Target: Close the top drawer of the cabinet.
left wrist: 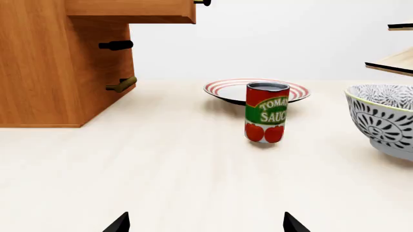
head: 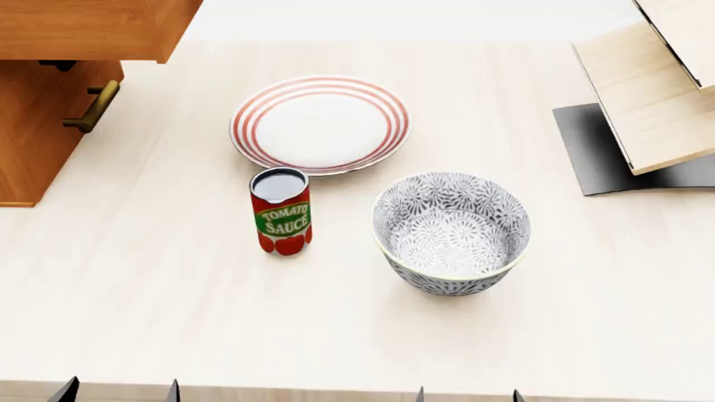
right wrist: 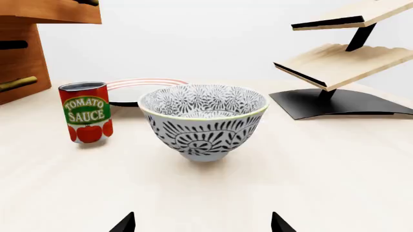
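top drawer [head: 90,29]: pulled out, jutting past the cabinet [head: 33,134] front at the far left of the desk [head: 167,318]; brass handle on the lower front beneath it.
left pincer [left wrist: 205,223]: spread open, empty, low over the desk, well short of the cabinet.
right pincer [right wrist: 201,223]: spread open, empty, facing the patterned bowl [right wrist: 203,121].
obstacles: tomato sauce can [head: 281,211] and striped plate [head: 321,124] near the likely path.
step: approach, no contact yet.
next move: probably left arm up and toward the drawer front, then a straight push inward, clear of the can.
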